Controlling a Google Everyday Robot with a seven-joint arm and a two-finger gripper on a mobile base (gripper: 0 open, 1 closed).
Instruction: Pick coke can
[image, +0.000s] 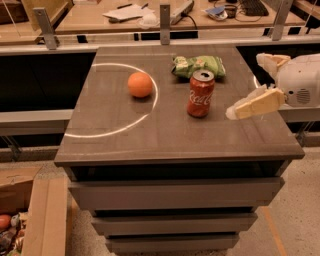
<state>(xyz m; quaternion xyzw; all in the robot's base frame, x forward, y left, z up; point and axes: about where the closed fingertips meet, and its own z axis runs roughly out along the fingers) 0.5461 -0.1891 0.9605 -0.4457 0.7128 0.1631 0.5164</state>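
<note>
The grey table (125, 145) carries the coke can (201, 94), which stands upright a little right of the middle of the top, its silver lid facing up.

The gripper (244, 86) hangs over the tabletop to the right of the can, near it but not touching. Its two pale fingers are spread apart and hold nothing, with the lower one pointing toward the can's base.

The green snack bag (197, 65) lies just behind the can, seemingly close enough to touch it. The orange ball (140, 84) rests well to the left of the can.

The step in hand looks like the approach. To do it well, the fingers should probably straddle the can at mid-height, one on each side, before they close. Coming in level from the right seems safest. A push on the top of the can would likely tip it toward the ball, and reaching too far behind the can risks catching the bag along with it.
</note>
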